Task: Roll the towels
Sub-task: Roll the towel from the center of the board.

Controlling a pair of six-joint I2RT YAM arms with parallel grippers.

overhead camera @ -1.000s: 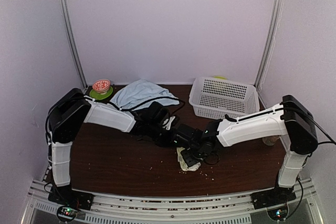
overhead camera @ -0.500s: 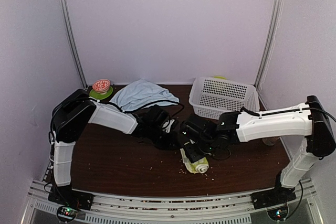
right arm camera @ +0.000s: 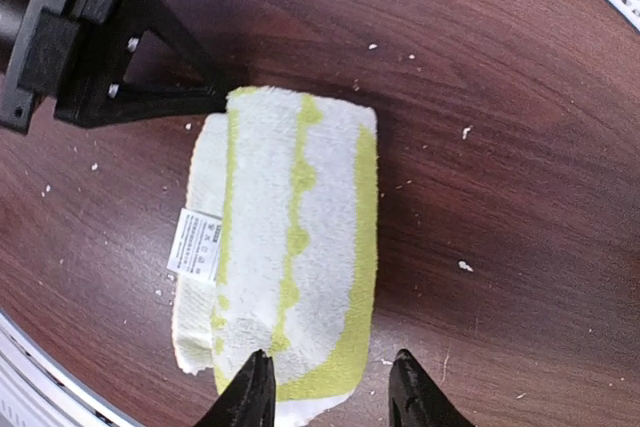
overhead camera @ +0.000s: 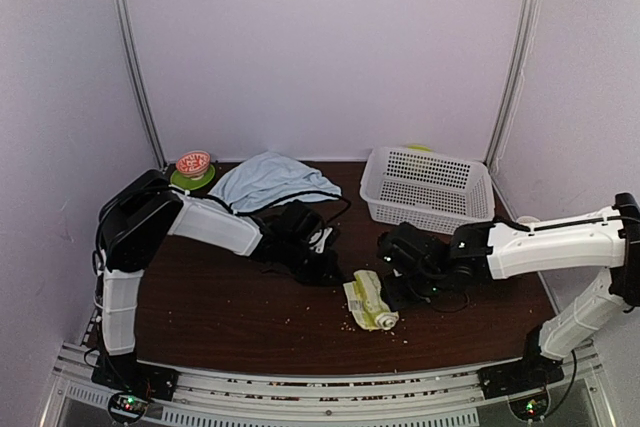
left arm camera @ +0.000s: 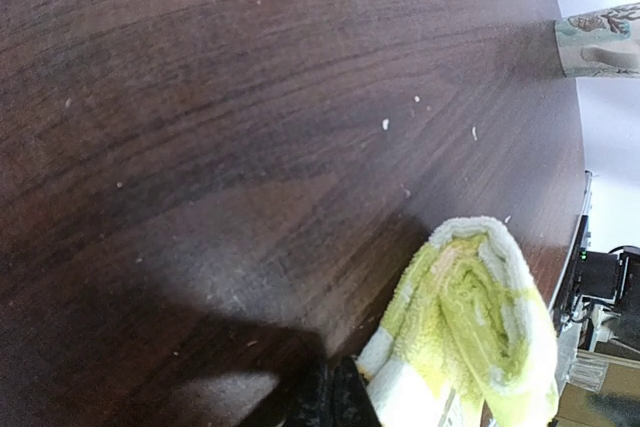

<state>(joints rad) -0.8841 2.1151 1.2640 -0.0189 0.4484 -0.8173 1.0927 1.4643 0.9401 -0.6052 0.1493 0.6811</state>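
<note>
Pale-blue towel (overhead camera: 268,179) overhead only, lime towel (right arm camera: 290,237) rolled

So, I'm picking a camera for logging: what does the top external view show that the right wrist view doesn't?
Only the top external view shows the pale-blue towel, the whole white basket and the small bowl at the back. Only the right wrist view clearly shows the white label on the rolled green towel and the right claw open over its end. Both show that towel with the left claw at its corner.
</note>
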